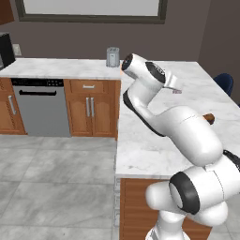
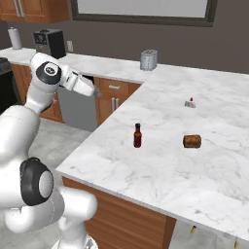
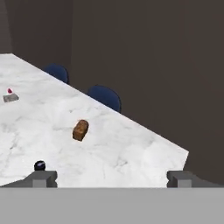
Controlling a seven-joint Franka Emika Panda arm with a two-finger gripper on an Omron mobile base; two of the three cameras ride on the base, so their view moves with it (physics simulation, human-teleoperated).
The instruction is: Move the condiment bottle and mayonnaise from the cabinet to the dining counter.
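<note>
Condiment bottle, slim dark red-brown glass with narrow neck and black cap [image 2: 137, 135], stood upright on the broad white grey-veined marble dining counter [image 2: 160, 160], near its left edge in the right base view. In the hand view only its black cap [image 3: 40, 165] showed, just above my claw's left fingertip. Claw [image 3: 111, 178] was spread wide and empty, both dark tips [image 3: 43, 178] well apart, pointed out across the slab.

So I judged the bottle delivered; the mayonnaise jar was still to fetch, and I couldn't see it from here, though a wall cabinet showed at the upper left.

Handling guess for the jar: rigid, smooth-sided, moderately heavy for its size, squat so stable. I'd take it across the body below the lid, not on the lid. The bottle, if re-gripped: light, slippery, tippy, so mid-body, not the neck.

Nearby: small brown bread-like loaf [image 2: 192, 141] to the bottle's right, a small grey-and-red item [image 2: 190, 102] further back, grey metal toaster [image 2: 148, 60] at the corner, two blue chair backs [image 3: 104, 97] beyond the far edge.
</note>
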